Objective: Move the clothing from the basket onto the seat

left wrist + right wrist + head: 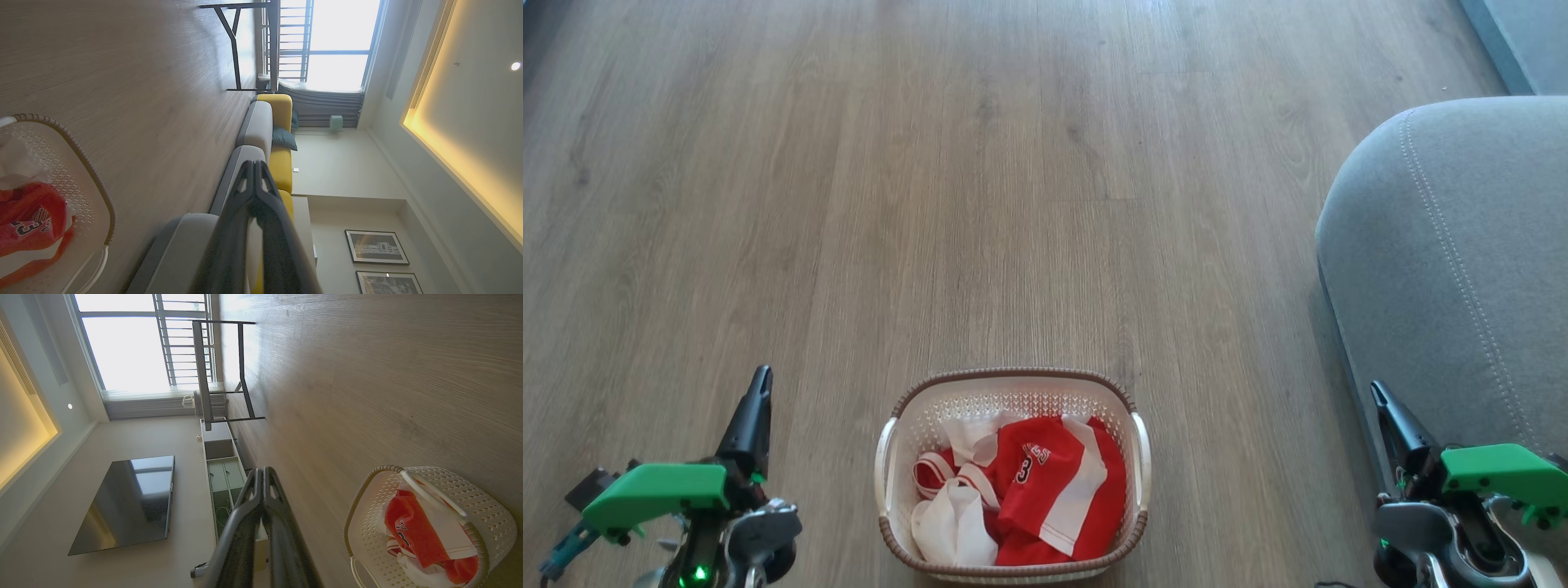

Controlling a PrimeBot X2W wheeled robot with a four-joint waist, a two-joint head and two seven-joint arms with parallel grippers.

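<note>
Red and white clothing point(980, 523) lies heaped inside the basket point(1011, 375), which stands on the wood floor point(947, 163) at six o'clock in the head view. No garment shows on the seat point(1454, 269) — the grey cushion at three o'clock, well apart from the basket. So the task seems to be at its start, the first pick not yet made. The left gripper point(761, 374) at eight o'clock and the right gripper point(1377, 390) at four o'clock both have their fingers pressed together, holding nothing, one either side of the basket. Next, I judge, one gripper must spread its fingers and drop onto the jersey point(1037, 474) — the topmost piece.
</note>
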